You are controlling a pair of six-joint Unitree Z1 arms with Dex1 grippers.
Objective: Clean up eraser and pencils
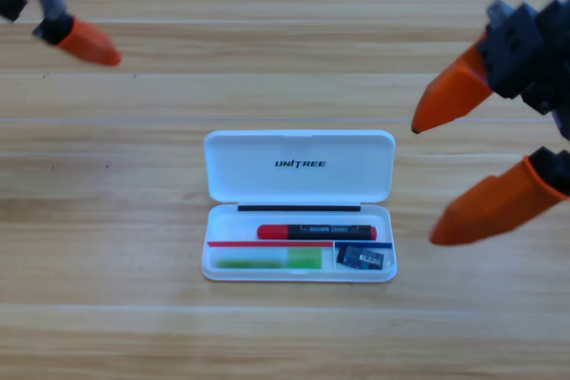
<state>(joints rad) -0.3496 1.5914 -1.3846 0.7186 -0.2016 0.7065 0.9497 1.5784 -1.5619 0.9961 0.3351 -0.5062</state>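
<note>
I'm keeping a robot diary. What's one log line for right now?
marker, green pen, eraser: in case | left end effector, right end effector: open, away

1. Bright, even light falls across the wooden table [134, 220], with no harsh glare.
2. The white case [299, 144] casts only a thin soft shadow at its lower edge.
3. The right gripper [468, 162], large at the right edge, looks soft-edged; the left gripper [76, 11] at upper left is likewise slightly blurred.

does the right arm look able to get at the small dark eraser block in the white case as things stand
Probably yes: the open-jawed right gripper hangs right of the open white hinged case, and the small dark eraser block lies uncovered in its lower right compartment.
</note>
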